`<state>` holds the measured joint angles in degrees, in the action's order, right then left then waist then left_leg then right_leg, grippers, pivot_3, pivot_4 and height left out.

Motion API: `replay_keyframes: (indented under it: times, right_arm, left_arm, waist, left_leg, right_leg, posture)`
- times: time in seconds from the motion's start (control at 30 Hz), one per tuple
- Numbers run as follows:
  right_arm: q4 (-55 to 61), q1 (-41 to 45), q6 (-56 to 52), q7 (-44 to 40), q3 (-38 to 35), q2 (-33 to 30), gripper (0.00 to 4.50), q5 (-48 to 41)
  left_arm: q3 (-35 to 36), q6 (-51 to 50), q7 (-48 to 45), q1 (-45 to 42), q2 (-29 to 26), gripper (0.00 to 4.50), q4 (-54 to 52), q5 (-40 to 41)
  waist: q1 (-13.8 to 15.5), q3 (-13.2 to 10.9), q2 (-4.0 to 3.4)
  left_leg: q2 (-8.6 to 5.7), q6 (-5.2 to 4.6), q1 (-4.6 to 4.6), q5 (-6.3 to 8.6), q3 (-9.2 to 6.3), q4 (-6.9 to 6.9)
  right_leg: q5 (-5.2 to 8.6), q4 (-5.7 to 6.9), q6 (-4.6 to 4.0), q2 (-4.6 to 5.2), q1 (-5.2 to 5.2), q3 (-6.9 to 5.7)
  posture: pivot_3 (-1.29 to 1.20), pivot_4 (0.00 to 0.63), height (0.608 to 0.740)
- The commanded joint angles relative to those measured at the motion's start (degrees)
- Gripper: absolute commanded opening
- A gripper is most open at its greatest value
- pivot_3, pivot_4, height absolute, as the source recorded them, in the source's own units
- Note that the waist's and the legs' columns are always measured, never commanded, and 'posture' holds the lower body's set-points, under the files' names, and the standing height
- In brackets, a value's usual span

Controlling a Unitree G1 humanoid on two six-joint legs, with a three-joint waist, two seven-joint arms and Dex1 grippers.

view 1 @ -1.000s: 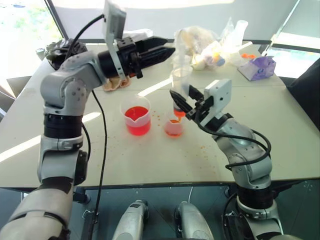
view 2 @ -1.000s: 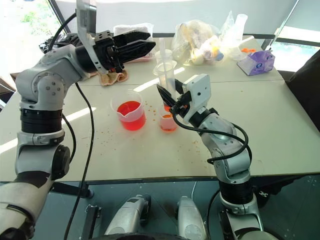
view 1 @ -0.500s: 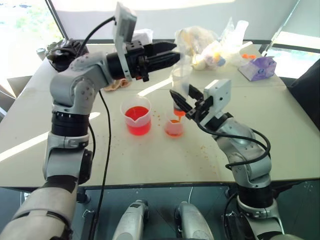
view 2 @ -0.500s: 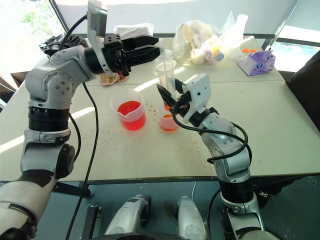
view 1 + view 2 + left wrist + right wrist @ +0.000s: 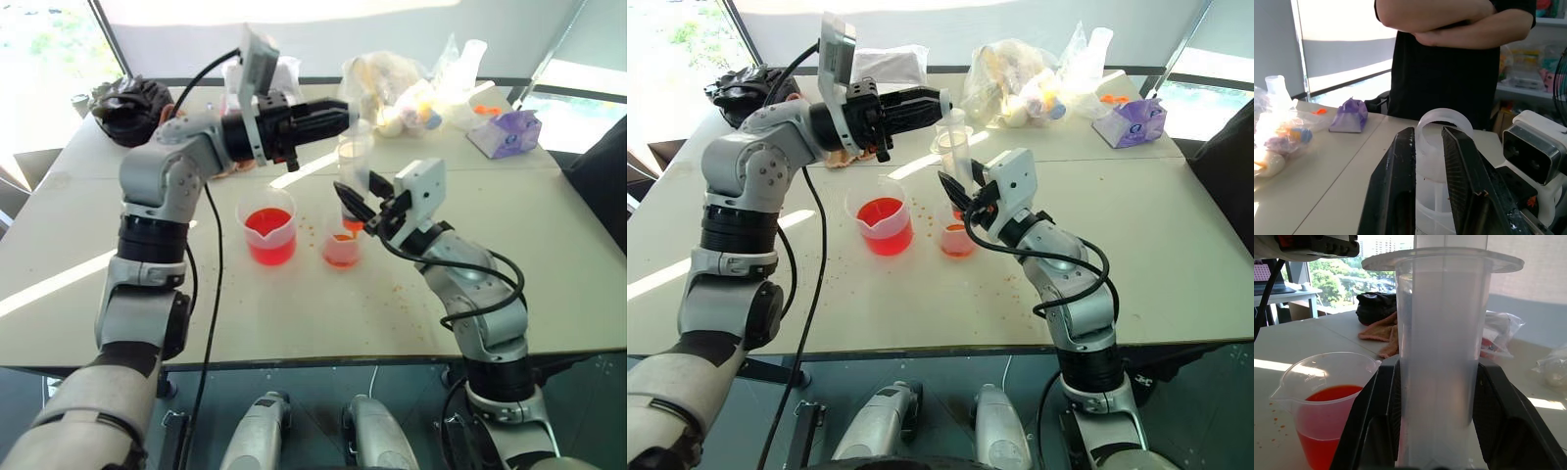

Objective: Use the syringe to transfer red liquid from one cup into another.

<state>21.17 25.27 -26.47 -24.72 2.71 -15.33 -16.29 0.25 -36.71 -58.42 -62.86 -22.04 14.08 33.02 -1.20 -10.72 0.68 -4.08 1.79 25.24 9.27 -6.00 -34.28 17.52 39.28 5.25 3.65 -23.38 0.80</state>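
The syringe (image 5: 353,171) stands upright over the small cup (image 5: 340,247), beside the beaker (image 5: 267,227). The right gripper (image 5: 358,204) clamps its barrel; the left gripper (image 5: 926,99) pinches the plunger top.

Standing on the table (image 5: 549,264): spouted beaker (image 5: 266,225) left of and just beside the smaller cup (image 5: 341,246), syringe (image 5: 355,166) upright above that cup, plastic bags (image 5: 407,88) and tissue box (image 5: 505,132) far right, dark bundle (image 5: 127,103) far left.
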Motion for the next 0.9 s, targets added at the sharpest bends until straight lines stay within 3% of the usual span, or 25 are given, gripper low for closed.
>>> replay_keyframes:
  times: [0.03,0.9]
  right_arm:
    - [2.4,2.8,3.0,-0.8,0.1,0.2,1.4,-0.4]
    - [3.7,4.8,1.2,-0.8,-0.6,0.7,1.4,-2.0]
  left_arm:
    - [-1.5,0.3,-0.9,-0.5,0.5,0.02,-0.8,-1.0]
    - [-3.7,-2.1,-1.0,4.4,2.1,0.02,-6.4,-2.5]
  waist:
    - [0.0,0.0,0.0]
    - [0.0,0.0,0.0]
  left_leg:
    - [0.0,0.0,0.0,0.0,0.0,0.0]
    - [0.0,0.0,0.0,0.0,-0.01,-0.01]
  right_leg:
    - [0.0,0.0,0.0,0.0,0.0,0.0]
    - [0.0,0.0,0.0,0.01,0.01,0.0]
  posture:
    - [0.0,0.15,0.736]
    - [0.0,0.15,0.736]
